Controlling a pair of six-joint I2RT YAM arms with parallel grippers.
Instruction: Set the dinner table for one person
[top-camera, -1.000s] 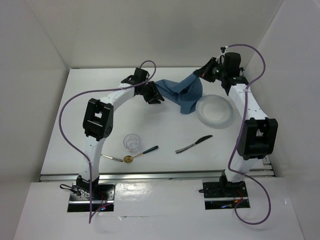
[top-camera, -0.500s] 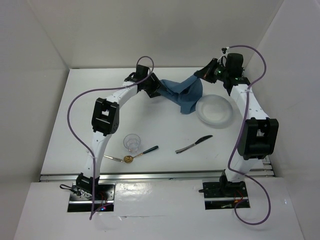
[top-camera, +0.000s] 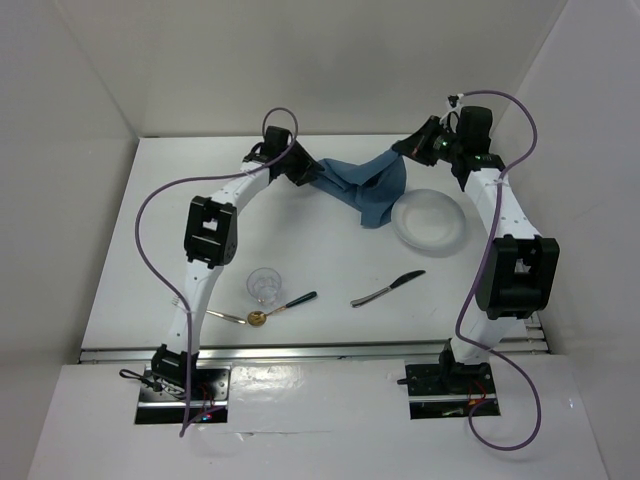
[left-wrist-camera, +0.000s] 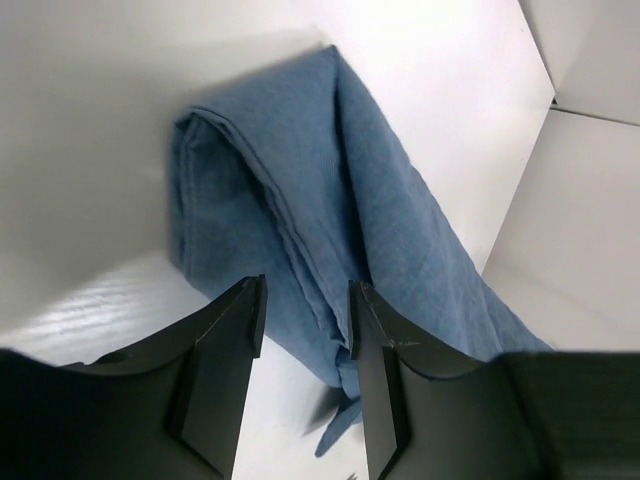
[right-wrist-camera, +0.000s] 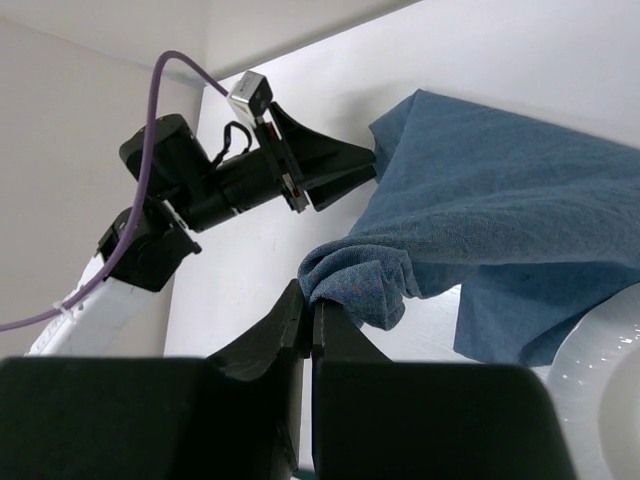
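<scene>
Overhead: the dinner table (top-camera: 330, 250) fills mid-frame, with the plate (top-camera: 430, 222) right of centre and the glass (top-camera: 264, 284), spoon (top-camera: 283, 306) and knife (top-camera: 388, 288) loose at lower centre, none yet arranged. At upper centre the blue cloth (top-camera: 365, 185) hangs between my arms: the right gripper (right-wrist-camera: 308, 300) pinches a bunched corner, while the left gripper (left-wrist-camera: 305, 300) has its fingers narrowly apart at the far fold, and I cannot tell whether they grip. I judge the setting barely begun: cloth to spread, everything to place.

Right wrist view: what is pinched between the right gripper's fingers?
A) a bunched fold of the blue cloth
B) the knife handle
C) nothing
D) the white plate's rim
A: the right gripper is shut on a bunched fold of the blue cloth, which drapes away from its fingertips.
</scene>
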